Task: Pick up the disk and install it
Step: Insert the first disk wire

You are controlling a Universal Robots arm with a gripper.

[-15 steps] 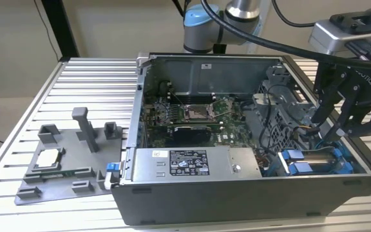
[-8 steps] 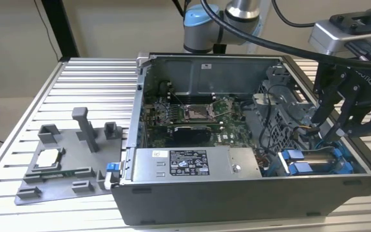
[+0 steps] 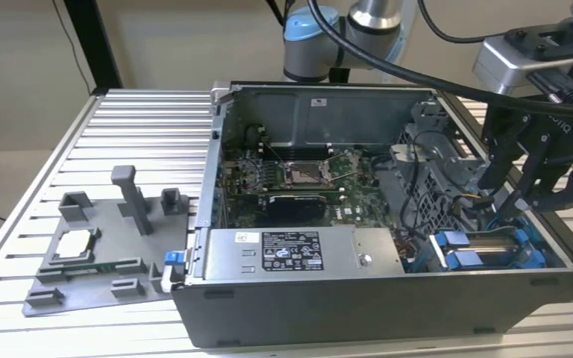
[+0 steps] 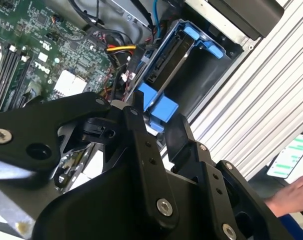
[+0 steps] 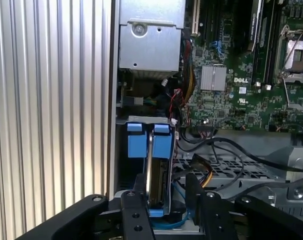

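In the exterior view I am hanging my gripper [image 3: 506,210] over the near corner of the open computer case [image 3: 366,317] on the exterior view's right. The disk [image 3: 495,246] is lying in the drive bay there, its blue frame showing at the end toward the silver power supply [image 3: 297,253]; my fingers are reaching down just above it. The green motherboard [image 3: 297,175] is sitting farther back in the case; a grey fixture [image 3: 98,246] is resting on the ribbed table [image 3: 137,127], well apart on the exterior view's left.

In the second wrist view my gripper [image 4: 160,111] is standing spread, with a blue part of the frame lying between my fingers [image 4: 137,120]. The disk [image 4: 166,62] is running away from me into the bay, just beside yellow cables [image 4: 121,48]; a person's hand [image 4: 291,192] is showing beyond the table's ribs.

In the first wrist view the disk [image 5: 150,165] is standing on edge in the bay, just beside the case wall, and my gripper [image 5: 165,184] is straddling it with the jaws wide. Cables are showing between one finger and the frame, so that finger is staying apart from it; whether the other finger [image 5: 140,189] is touching the frame I cannot tell.
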